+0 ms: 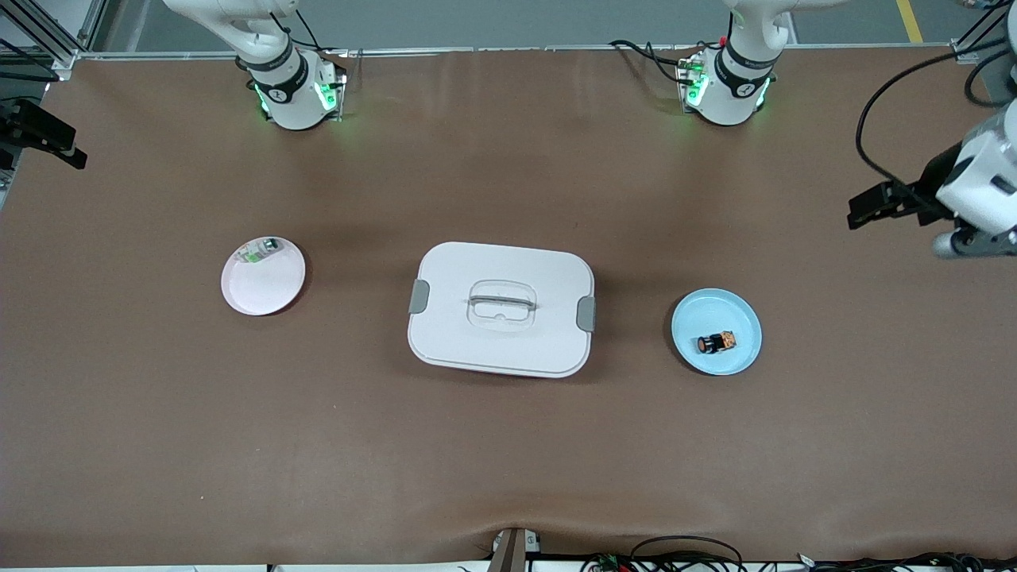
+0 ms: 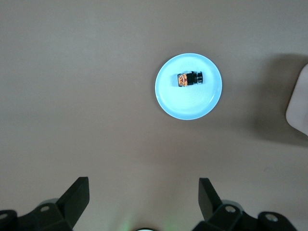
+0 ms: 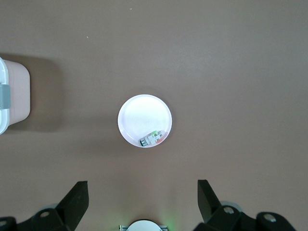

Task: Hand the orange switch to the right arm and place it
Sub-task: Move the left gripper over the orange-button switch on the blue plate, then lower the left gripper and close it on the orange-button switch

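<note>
The brown counter (image 1: 508,445) is carrying everything, spreading under both arms. The right arm (image 1: 270,56) is rising from its base at one end of the counter's top edge and the left arm (image 1: 743,71) from its base at the other; the right is waiting and the left is moving high above the counter.

A white box (image 1: 500,308) with grey side clips and a clear handle on its lid is sitting in the middle of the counter, lid on.

A pale pink plate (image 1: 263,286) is lying toward the right arm's end of the counter, well apart from the box. A light blue plate (image 1: 716,331) is lying toward the left arm's end, a little nearer to the front camera than the pink one.

The left gripper (image 2: 143,195) is hanging over bare counter near the blue plate, its fingers (image 2: 76,195) standing wide apart and holding nothing. The right gripper (image 3: 142,195) is hanging over bare counter near the pink plate, fingers (image 3: 76,197) likewise spread wide and empty.

The orange switch (image 1: 717,342) is lying on its side in the blue plate, on the half nearer the front camera, untouched by either gripper.

A small green-and-white part (image 1: 261,251) is resting on the pink plate at its rim, on the side toward the arm bases
</note>
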